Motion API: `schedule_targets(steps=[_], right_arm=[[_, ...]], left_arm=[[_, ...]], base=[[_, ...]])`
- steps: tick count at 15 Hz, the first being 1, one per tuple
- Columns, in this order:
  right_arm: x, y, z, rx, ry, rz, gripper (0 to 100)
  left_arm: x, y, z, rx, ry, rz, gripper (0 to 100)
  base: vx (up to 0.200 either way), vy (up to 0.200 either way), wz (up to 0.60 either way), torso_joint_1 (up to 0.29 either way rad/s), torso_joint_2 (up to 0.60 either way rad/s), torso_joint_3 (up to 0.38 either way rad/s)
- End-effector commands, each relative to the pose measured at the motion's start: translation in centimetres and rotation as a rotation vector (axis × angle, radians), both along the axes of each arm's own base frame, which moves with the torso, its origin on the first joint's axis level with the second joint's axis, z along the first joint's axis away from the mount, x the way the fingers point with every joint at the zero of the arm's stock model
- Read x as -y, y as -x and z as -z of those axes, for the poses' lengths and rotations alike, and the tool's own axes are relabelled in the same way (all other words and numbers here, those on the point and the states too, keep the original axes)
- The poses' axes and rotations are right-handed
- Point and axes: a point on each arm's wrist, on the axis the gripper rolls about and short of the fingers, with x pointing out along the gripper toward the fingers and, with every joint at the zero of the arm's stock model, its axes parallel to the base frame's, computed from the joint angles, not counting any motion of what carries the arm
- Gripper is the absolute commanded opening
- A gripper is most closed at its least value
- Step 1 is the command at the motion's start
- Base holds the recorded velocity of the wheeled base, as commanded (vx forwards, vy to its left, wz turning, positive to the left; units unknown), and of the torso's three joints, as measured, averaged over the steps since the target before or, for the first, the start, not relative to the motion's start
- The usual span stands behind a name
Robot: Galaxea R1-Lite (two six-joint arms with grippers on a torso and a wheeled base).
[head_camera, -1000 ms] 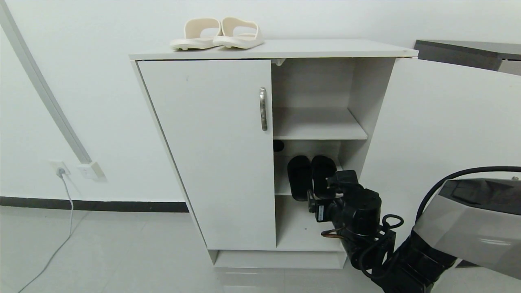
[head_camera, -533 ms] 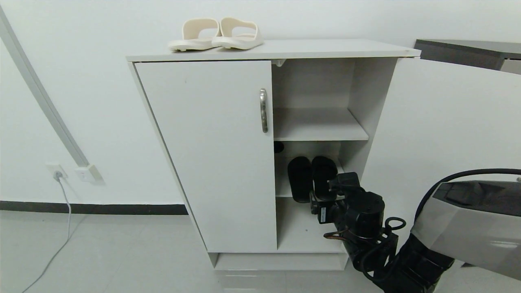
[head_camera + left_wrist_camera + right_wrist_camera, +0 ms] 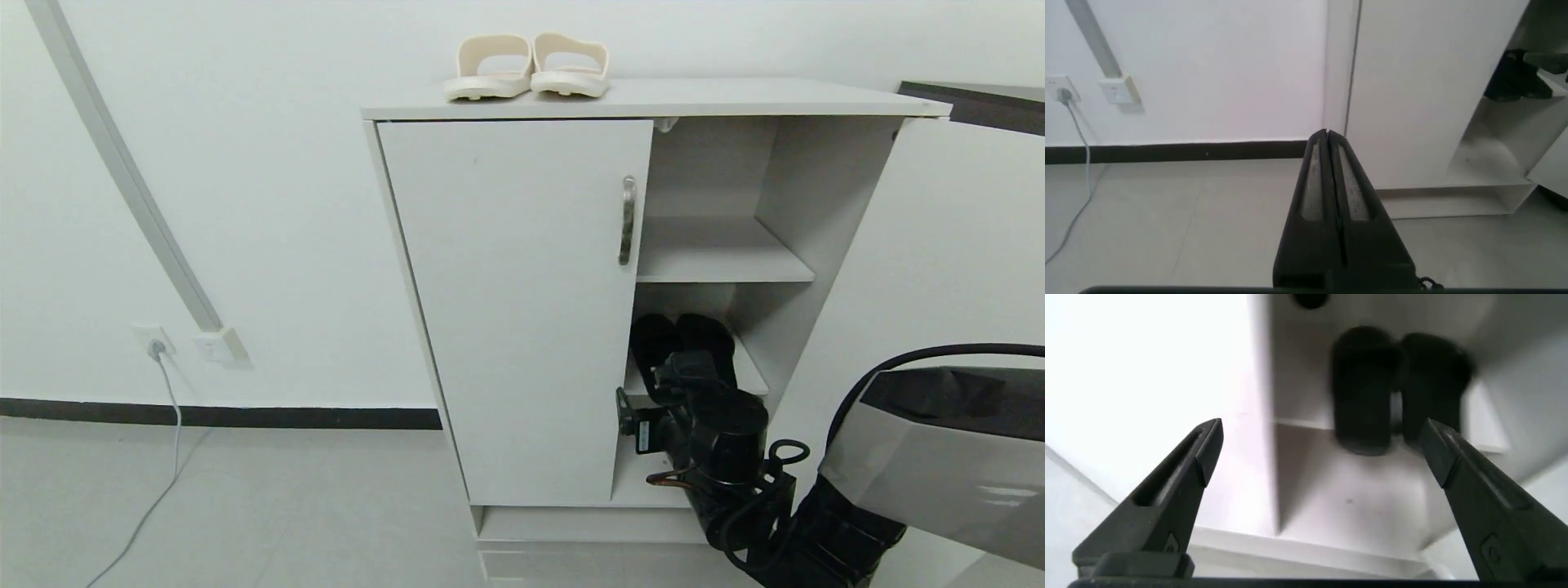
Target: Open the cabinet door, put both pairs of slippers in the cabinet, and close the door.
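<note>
A cream pair of slippers [image 3: 528, 67] lies on top of the white cabinet [image 3: 522, 327]. The cabinet's left door is shut, with a metal handle [image 3: 627, 220]. Its right door [image 3: 947, 261] stands wide open. A black pair of slippers [image 3: 682, 343] [image 3: 1392, 388] [image 3: 1515, 73] rests on the middle shelf inside. My right gripper [image 3: 682, 371] [image 3: 1321, 429] is open and empty, just in front of that shelf and a little below it. My left gripper [image 3: 1327, 140] is shut on nothing, low over the floor, left of the cabinet.
A grey cable duct [image 3: 122, 171] runs down the wall to a socket with a cable [image 3: 151, 347] at the left. Bare tiled floor [image 3: 245, 506] lies in front. A dark piece of furniture [image 3: 980, 94] stands behind the open door.
The head camera has shifted, so the cabinet sits further right in the picture. My right arm stays in front of the lower opening. Neither pair of slippers has moved.
</note>
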Motion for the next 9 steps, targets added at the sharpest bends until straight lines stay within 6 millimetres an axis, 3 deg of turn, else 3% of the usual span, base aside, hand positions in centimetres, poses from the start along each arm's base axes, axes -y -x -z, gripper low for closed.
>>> schedule_targets(steps=[1,4,8,9], right_arm=[[0.3,-0.2,0.5,-0.006,0.015,0.005,100],[0.4,-0.7,1.2,0.025,0.040,0.010,100],[0.9,0.1,1.3,0.007,0.072,-0.069,100],[1.0,0.1,1.3,0.007,0.072,-0.071,100]], left_arm=[[0.0,0.0,0.0,0.000,0.000,0.000,0],[0.0,0.0,0.0,-0.002,0.000,0.000,0],[0.0,0.0,0.0,-0.002,0.000,0.000,0],[0.0,0.0,0.0,-0.002,0.000,0.000,0]], base=[[0.000,0.200,0.00,0.002,0.00,0.002],[0.000,0.200,0.00,0.004,0.01,0.004],[0.000,0.200,0.00,0.004,0.00,0.000],[0.000,0.000,0.00,0.000,0.00,0.000]])
